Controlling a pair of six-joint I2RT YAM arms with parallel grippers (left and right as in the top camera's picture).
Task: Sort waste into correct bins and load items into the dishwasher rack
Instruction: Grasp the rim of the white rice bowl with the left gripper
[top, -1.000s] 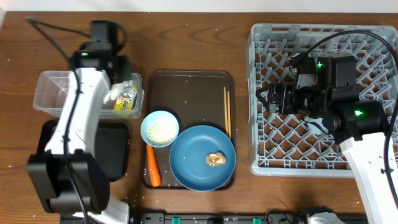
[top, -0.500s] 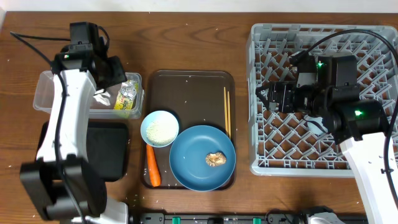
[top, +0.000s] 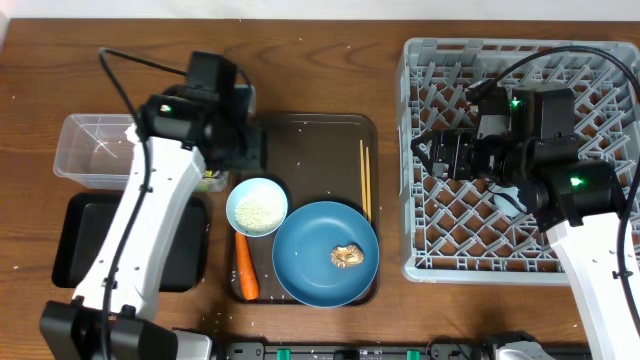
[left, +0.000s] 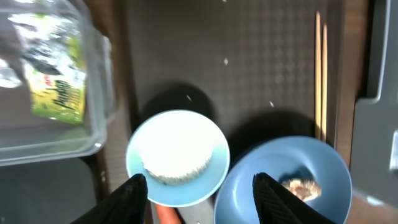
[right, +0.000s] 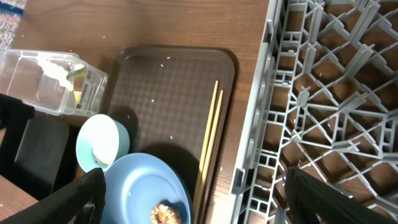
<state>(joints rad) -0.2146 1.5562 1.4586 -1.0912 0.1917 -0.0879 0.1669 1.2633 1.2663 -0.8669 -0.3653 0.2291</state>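
Observation:
My left gripper (top: 246, 152) (left: 199, 190) is open and empty above the pale blue bowl (top: 257, 206) (left: 177, 157), which holds white rice. The large blue plate (top: 325, 253) (left: 283, 180) carries the brown food lump (top: 348, 256) (right: 166, 214). The orange carrot (top: 246, 266) lies left of the plate. The chopsticks (top: 365, 178) (right: 208, 140) lie at the serving tray's right side. The yellow-green wrapper (left: 59, 93) and white tissue (right: 53, 67) lie in the clear tub (top: 90, 150). My right gripper (top: 435, 155) (right: 199, 186) is open and empty over the grey rack's (top: 520, 160) left edge.
Bowl, plate, carrot and chopsticks all sit on the dark brown serving tray (top: 310, 130). The black tray (top: 70, 240) lies in front of the clear tub. A pale round thing (top: 505, 203) shows in the rack under my right arm. Rice grains dot the table.
My left arm has swung right, from over the clear tub to above the bowl on the serving tray. The wrapper stays in the tub. The right arm has not moved.

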